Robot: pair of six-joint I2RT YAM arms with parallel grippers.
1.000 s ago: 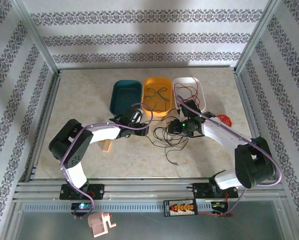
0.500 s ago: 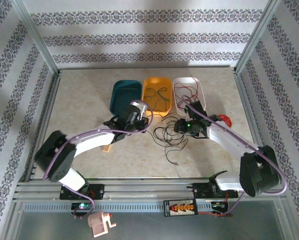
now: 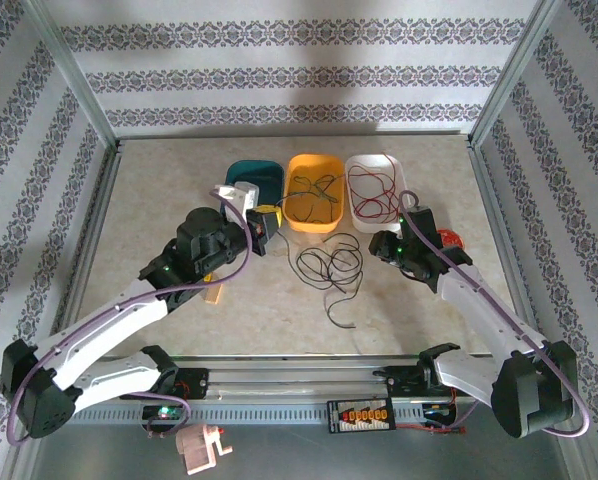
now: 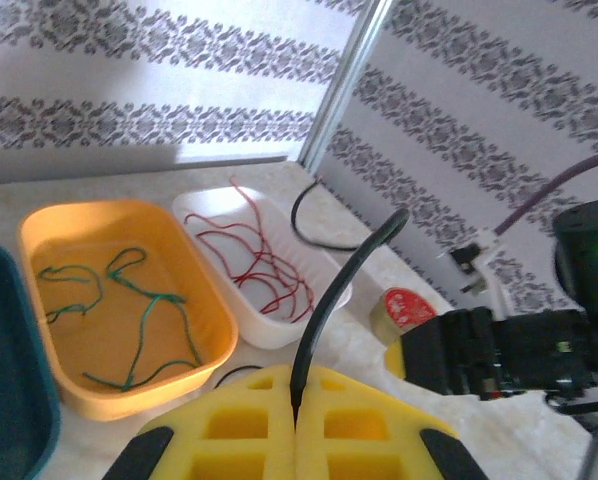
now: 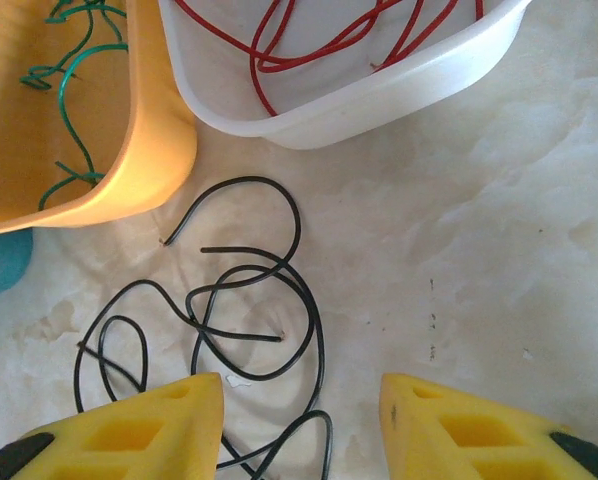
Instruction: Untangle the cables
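Separation step: left fingers (image 4: 229, 432) were clamped on one black cable (image 4: 318, 310) (right fingers (image 5: 129, 432) parted, empty); next move probably required lifting it clear.

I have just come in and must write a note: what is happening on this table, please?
Two robot arms seem to be sorting tangled cables by colour. The left pincer is shut on one black cable, lifted near the trays. The right pincer hangs open above the other black cables, which are loosely looped on the table. The green cables lie in the orange tray, the red cables in the white tray.
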